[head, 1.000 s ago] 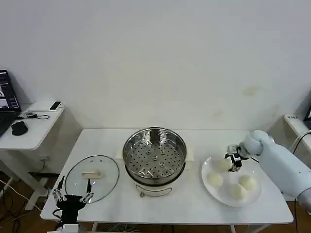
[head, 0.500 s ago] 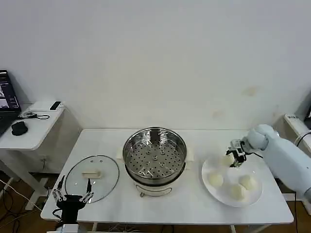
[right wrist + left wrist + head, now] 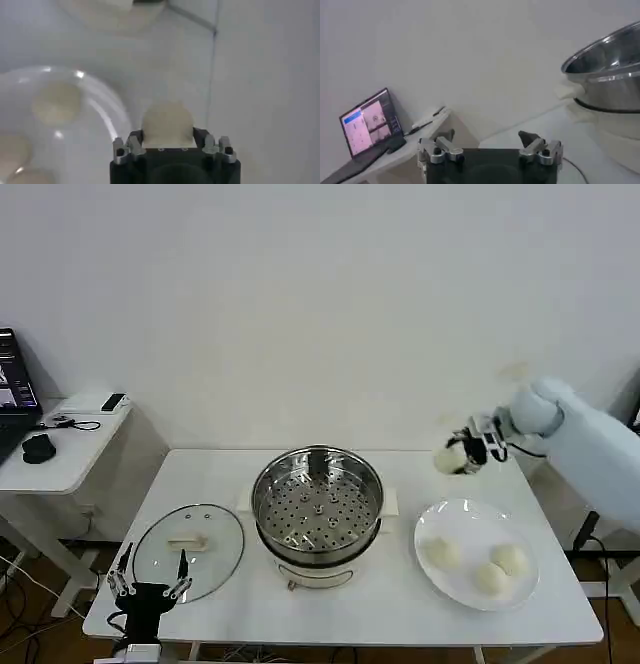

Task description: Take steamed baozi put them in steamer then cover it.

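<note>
Baozi (image 3: 451, 460), one cream-white bun, sits clamped in the right claw (image 3: 466, 454), held in the air above the far right part of the white tabletop (image 3: 400, 604), between the plate and the wall (image 3: 320, 304). Three more buns (image 3: 442, 553) lie on the white plate (image 3: 430, 524) near the tabletop's right edge. Steamer stands uncovered at centre, perforated tray exposed; its glass lid (image 3: 190, 549) lies flat at front left. Left claw (image 3: 150, 590) hangs at the front left edge beside the lid, fingers spread, gripping nothing. Bare surface lies between steamer and plate. A side desk (image 3: 60, 454) with laptop (image 3: 370, 125) stands at far left.
</note>
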{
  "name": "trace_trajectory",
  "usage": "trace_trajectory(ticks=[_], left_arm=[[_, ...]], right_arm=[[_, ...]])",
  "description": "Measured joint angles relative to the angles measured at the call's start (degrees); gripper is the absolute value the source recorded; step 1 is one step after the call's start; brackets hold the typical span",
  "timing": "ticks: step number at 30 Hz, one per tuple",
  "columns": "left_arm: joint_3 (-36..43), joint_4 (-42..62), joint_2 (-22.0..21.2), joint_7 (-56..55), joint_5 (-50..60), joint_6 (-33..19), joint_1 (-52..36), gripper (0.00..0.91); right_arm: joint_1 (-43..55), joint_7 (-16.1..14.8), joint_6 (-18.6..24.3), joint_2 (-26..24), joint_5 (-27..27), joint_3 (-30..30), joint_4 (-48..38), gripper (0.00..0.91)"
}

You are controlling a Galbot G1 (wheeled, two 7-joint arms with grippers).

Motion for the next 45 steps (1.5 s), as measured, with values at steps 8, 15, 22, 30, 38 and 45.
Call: trace_trajectory(ticks=[8,15,22,30,38,45], left_arm=[[-1.12,-1.04,-0.28,0.04,-0.14,0.0,0.47,0.907],[-2.19,-2.13,-0.57,0.19,-0.37,0.1,0.63,0.907],[-3.39,-2.5,-0.79,0.24,-0.83,0.15,0.48,0.907],[-4.16,-2.23,-0.97,0.33,-1.1,0.17,-0.04,0.907],[-5.11,-1.67,-0.77,0.33,-1.8,0.2,-0.28,0.907],[-5.41,-1.48,-0.77,0.3,-2.06,0.19,-0.27,0.907]], right_arm=[[8.52,1.89,1.6,5.41,4.59,-9.69,1.59,0.675],[12.0,4.27,6.13,11.27,4.5,-17.1,1.27,0.675],[12.77,6.96,12.8,16.11,0.28,-22.23,-0.07,0.675],[12.48,9.99,18.73,20.91,-4.65,-25.27,-1.84,0.685],[11.16,12.35,23.02,24.93,-8.99,-26.05,-5.19,0.685],[9.86,13.55,25.23,26.77,-11.74,-26.47,-7.87,0.685]])
